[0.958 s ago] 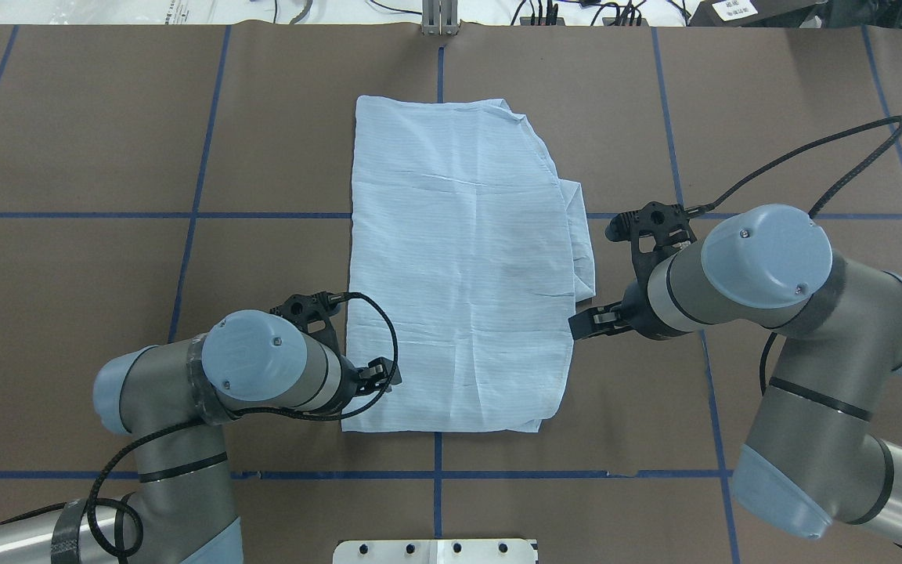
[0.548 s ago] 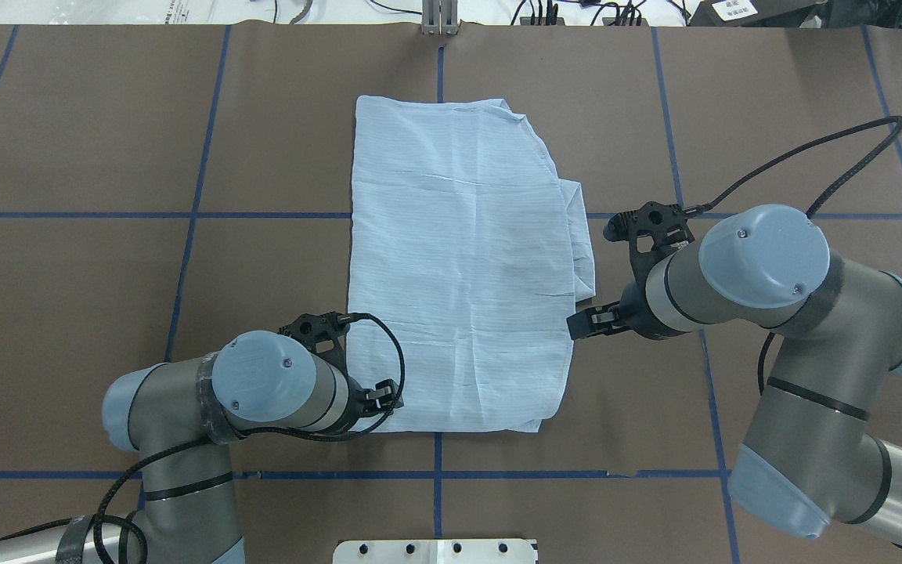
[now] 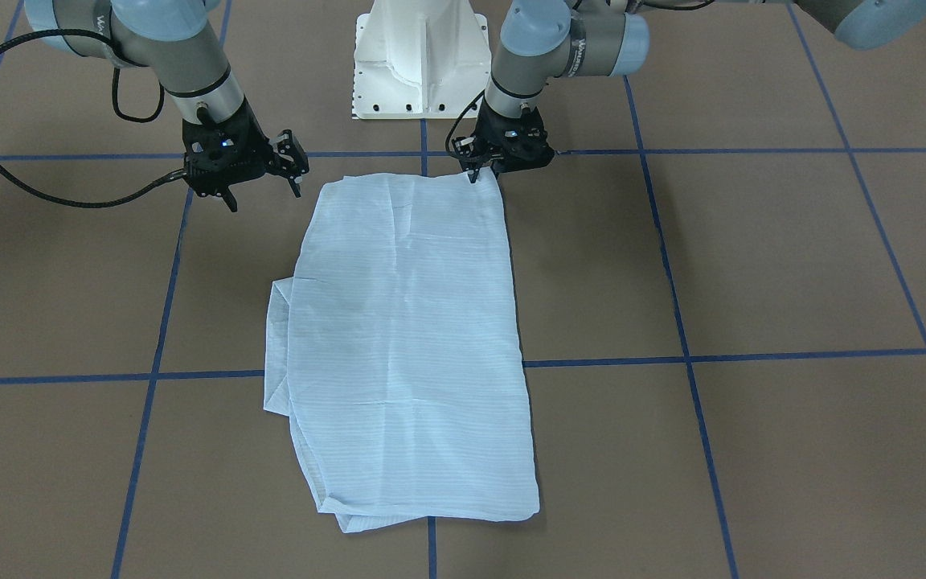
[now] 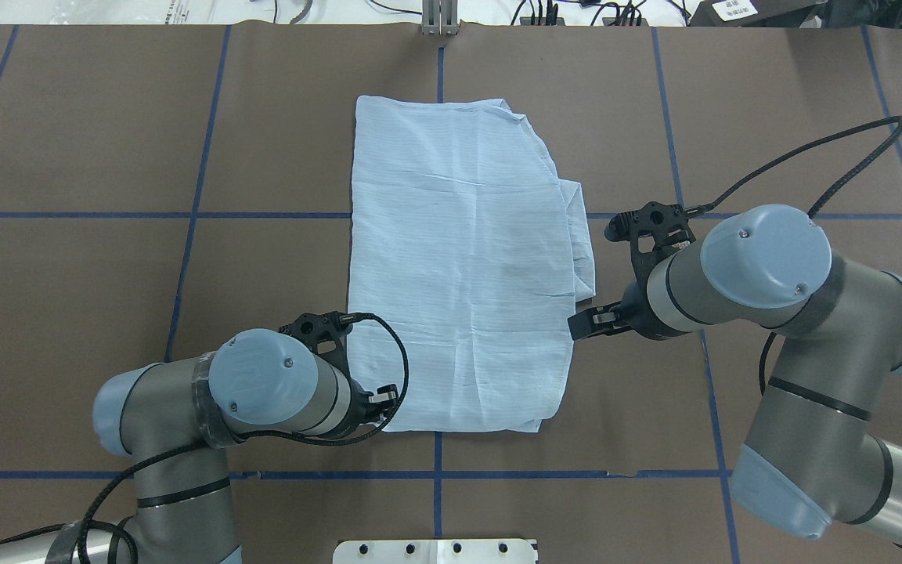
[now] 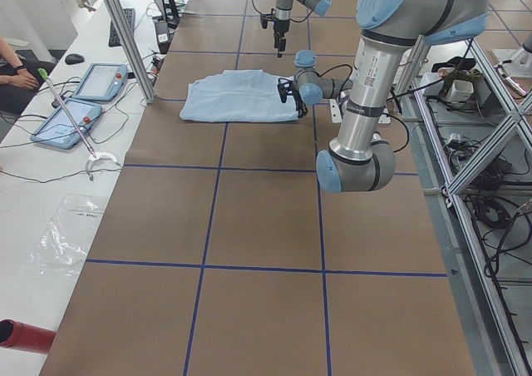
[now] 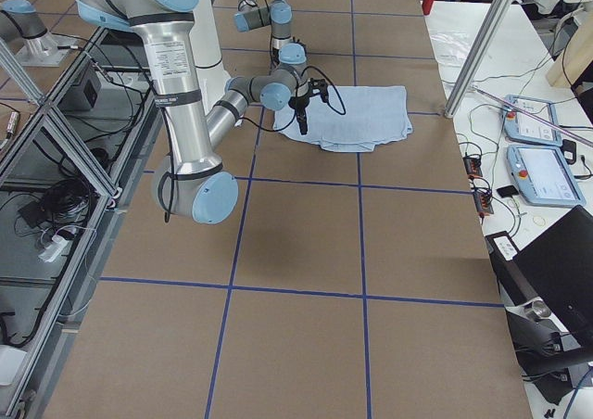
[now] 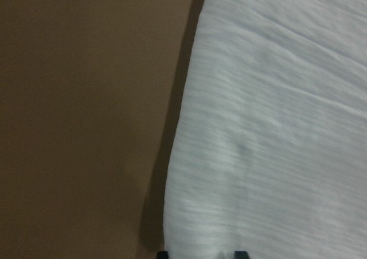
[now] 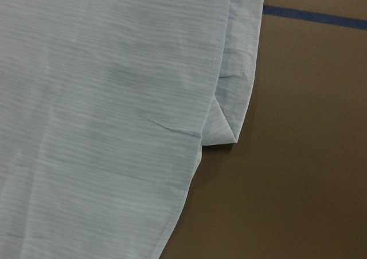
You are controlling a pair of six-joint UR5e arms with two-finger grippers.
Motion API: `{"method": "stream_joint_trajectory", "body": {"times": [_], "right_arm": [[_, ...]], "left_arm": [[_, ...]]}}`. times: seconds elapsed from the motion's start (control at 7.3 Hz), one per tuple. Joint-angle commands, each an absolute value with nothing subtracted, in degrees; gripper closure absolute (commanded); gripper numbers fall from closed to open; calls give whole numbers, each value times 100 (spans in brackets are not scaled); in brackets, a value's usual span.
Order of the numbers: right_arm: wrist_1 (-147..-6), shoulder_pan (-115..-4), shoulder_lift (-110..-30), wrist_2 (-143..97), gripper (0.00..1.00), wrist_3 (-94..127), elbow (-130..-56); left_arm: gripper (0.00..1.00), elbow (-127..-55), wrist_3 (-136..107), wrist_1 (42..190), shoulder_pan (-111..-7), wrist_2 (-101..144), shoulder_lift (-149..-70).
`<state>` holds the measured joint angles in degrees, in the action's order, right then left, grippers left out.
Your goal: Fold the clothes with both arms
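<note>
The clothes are one pale blue striped shirt (image 4: 459, 266) folded into a long rectangle at the table's middle, also seen from across the table (image 3: 407, 338). A folded sleeve edge (image 8: 235, 93) sticks out on its right side. My left gripper (image 4: 388, 395) is low at the shirt's near left corner (image 3: 481, 170). In the left wrist view its two fingertips (image 7: 162, 253) stand apart at the bottom edge, with cloth (image 7: 269, 127) between them, so it is open. My right gripper (image 4: 580, 323) hangs open just off the shirt's right edge (image 3: 294, 165), touching nothing.
The brown table cover (image 4: 106, 313) carries blue tape lines. The white pedestal base (image 3: 419, 56) stands at the near edge between the arms. Tablets (image 5: 100, 81) and cables lie on a side table, where a person's hand (image 5: 12, 64) rests.
My left arm has moved toward the robot along the shirt's left edge, down to the near corner. The right arm and the shirt have stayed put.
</note>
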<state>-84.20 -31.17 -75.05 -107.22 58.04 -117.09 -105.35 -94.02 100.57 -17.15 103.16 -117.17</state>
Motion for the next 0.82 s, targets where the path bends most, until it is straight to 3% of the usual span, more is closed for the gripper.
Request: {"method": "stream_joint_trajectory", "body": {"times": [0.0, 0.41, 0.55, 0.68], "right_arm": [[-8420, -3111, -7506, -10723, 0, 5801, -11698], [-8429, -3111, -7497, -10714, 0, 5810, -11681], [-8420, -3111, -7488, -10714, 0, 5810, -11681], [-8420, -3094, -7480, -10714, 0, 5810, -11663]], "left_arm": [[54, -10530, -9378, 9993, -1731, 10310, -11716], [56, -10477, -9378, 10028, -1723, 10292, -11742], [91, -10416, -9404, 10020, -1731, 10275, -11760], [100, -10406, -9396, 10020, -1758, 10274, -11751]]}}
